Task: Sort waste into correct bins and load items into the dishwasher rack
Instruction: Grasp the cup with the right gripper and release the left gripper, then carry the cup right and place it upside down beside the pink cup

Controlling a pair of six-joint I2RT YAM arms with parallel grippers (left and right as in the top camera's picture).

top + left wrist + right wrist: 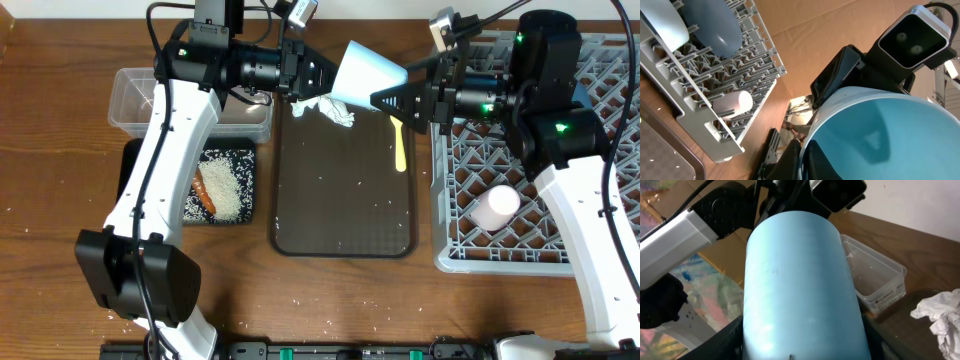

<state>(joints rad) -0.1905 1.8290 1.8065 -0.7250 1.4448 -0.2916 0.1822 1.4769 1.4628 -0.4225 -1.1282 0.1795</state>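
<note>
Dishwasher rack (462,170) fills the right of the overhead frame, with the pink-and-white cup (497,207) lying in it. Brown tray (340,190) at centre. Light-blue cup (365,72) at top centre, between both grippers. I see the right gripper (378,100) closing around it, one finger each side. Left gripper (325,78) is at the rim; I cannot tell if it grips.

A: How many cups are counted?
B: Two: a light-blue cup (365,72) and a pink-and-white cup (497,207).
A: And the rest?
B: One yellow spoon (399,145), one napkin (332,110), one carrot (203,191), one blue plate (715,25) and one white bowl (662,25) are counted. The rice grains (228,185) cannot be counted.
</note>
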